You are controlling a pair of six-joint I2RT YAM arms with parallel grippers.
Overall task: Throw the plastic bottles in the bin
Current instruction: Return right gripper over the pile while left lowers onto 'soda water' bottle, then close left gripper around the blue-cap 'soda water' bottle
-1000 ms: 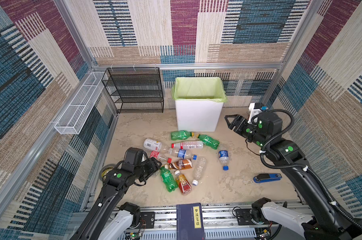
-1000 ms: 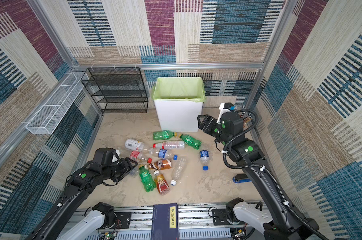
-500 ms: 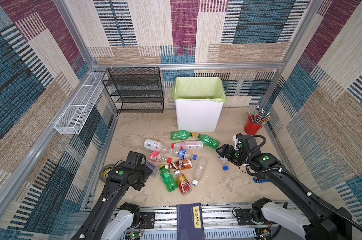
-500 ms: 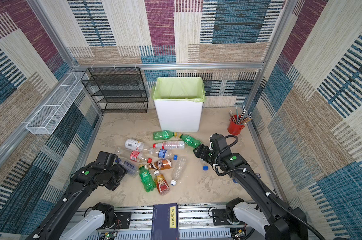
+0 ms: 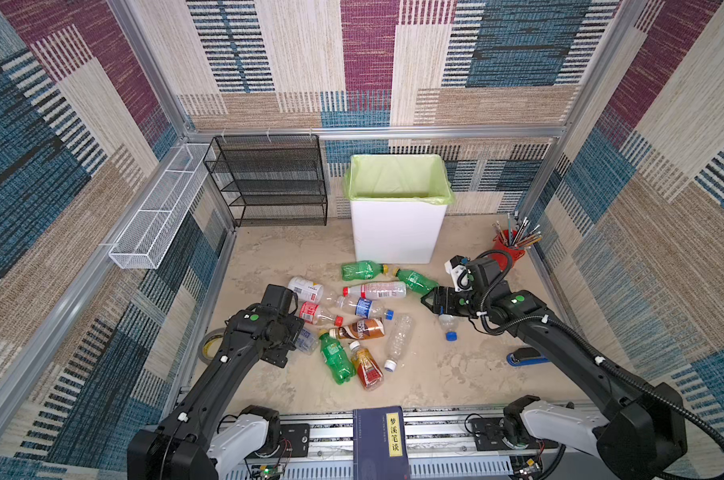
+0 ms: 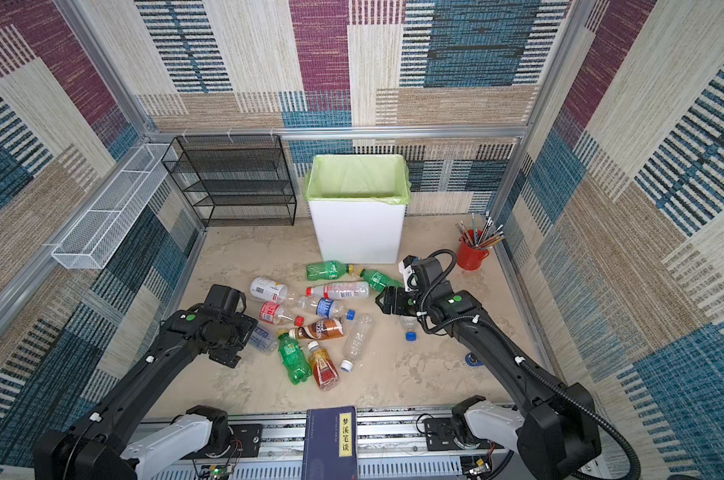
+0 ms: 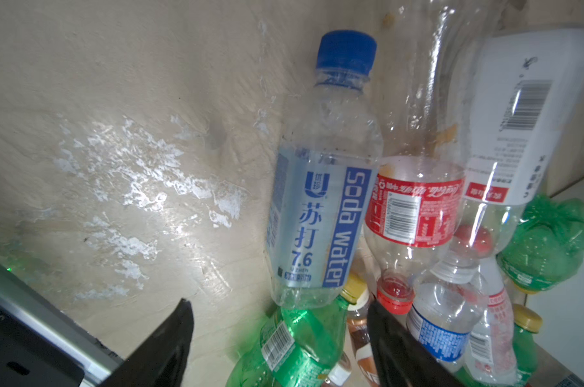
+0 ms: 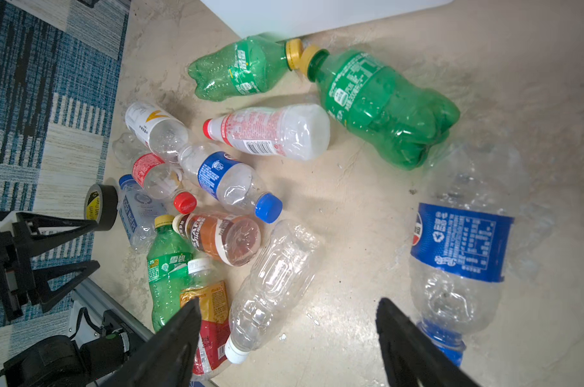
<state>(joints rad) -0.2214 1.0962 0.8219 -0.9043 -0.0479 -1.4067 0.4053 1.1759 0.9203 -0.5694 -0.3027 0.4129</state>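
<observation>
Pickup step: your left hand (image 7: 277, 305) and right hand (image 8: 288, 301) both stand apart, empty. About a dozen plastic bottles (image 5: 352, 316) lie on the desk (image 5: 435, 374) at six o'clock from the bin (image 5: 397, 232). Next you likely close left on the soda water bottle (image 7: 320, 207), right on the Pepsi bottle (image 8: 461, 248) at the pile's three o'clock. Bin's floor is hidden.

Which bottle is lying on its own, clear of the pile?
The clear bottle with blue label and cap, alone beside the right gripper. The other bottles lie crowded together left of it.
</observation>
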